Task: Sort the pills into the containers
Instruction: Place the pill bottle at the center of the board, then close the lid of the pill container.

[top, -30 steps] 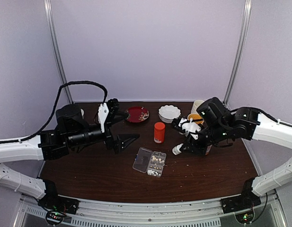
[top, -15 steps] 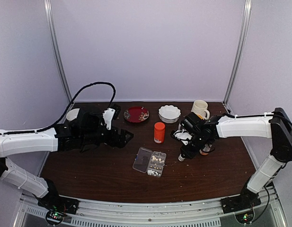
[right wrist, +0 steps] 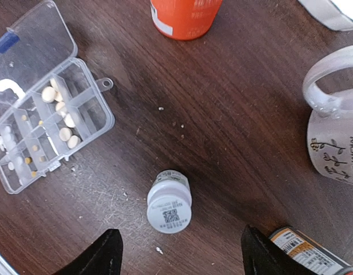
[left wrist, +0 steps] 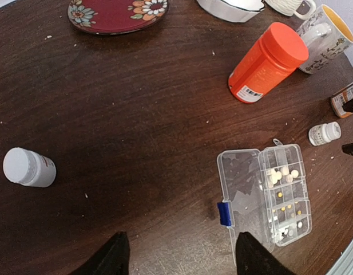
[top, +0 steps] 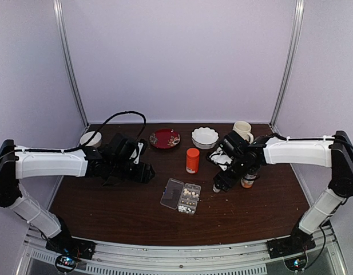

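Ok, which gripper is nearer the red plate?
Left. The left gripper hovers on the near side of the plate; the right gripper is farther off, past the orange bottle, above a small white bottle.

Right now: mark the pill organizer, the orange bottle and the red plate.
pill organizer (left wrist: 240, 183): left wrist view, open lid.
orange bottle (left wrist: 259, 71): left wrist view, side.
red plate (left wrist: 116, 10): left wrist view, red middle.

Light fell soft and even from above, leaving the pale lilac walls (top: 182, 57) bright and the dark brown wooden table (top: 125, 206) dim. In the left wrist view a warm reddish sheen lay on the wood just left of the orange cylindrical plastic bottle (left wrist: 266, 70) — below that bottle, faint glare whitened the open lid of the clear plastic rectangular pill organizer (left wrist: 239, 189). Shadows were soft-edged. Both wrist views bowed at their edges, yet detail was sharp.
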Action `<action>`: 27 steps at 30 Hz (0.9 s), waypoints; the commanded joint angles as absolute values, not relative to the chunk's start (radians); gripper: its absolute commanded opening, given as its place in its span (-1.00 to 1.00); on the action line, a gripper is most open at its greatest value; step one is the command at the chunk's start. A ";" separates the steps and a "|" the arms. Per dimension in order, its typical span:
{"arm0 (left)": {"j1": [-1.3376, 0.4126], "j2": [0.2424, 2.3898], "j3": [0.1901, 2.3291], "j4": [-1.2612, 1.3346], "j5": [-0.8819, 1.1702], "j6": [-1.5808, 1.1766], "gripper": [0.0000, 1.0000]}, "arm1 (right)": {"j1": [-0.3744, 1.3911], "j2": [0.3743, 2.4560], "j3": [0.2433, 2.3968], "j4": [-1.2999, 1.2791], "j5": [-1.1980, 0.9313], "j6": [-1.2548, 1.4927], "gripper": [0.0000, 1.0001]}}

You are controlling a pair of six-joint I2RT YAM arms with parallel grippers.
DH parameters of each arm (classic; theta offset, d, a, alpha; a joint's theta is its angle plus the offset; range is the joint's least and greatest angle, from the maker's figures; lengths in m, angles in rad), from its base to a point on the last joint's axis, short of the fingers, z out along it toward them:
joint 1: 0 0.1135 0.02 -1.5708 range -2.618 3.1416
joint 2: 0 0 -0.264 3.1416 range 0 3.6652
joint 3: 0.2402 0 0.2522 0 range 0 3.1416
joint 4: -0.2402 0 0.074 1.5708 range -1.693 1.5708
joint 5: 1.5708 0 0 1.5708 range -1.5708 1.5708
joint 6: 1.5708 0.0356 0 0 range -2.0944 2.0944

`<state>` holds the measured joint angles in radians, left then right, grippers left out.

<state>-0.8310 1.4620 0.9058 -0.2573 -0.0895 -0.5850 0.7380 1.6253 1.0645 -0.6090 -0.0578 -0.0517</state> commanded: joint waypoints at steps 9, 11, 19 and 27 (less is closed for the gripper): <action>-0.810 1.561 0.933 -0.252 -0.026 -0.626 -0.26 | 0.836 1.320 0.922 -0.574 -0.074 0.175 -0.37; -0.810 1.583 0.937 -0.252 -0.019 -0.624 -0.37 | 0.895 1.288 0.876 -0.503 -0.079 0.282 -0.62; -0.810 1.686 0.971 -0.242 0.080 -0.614 -0.97 | 1.017 1.398 0.811 -0.265 -0.064 0.547 -1.00; -0.810 1.761 0.973 -0.237 0.153 -0.622 -1.00 | 1.016 1.571 0.819 -0.240 -0.022 0.589 -1.00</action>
<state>-0.8169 1.7363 0.9565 -0.2584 0.0948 -0.6159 1.0161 1.5295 0.8215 -0.2886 -0.0624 0.5323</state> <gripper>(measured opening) 0.007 0.006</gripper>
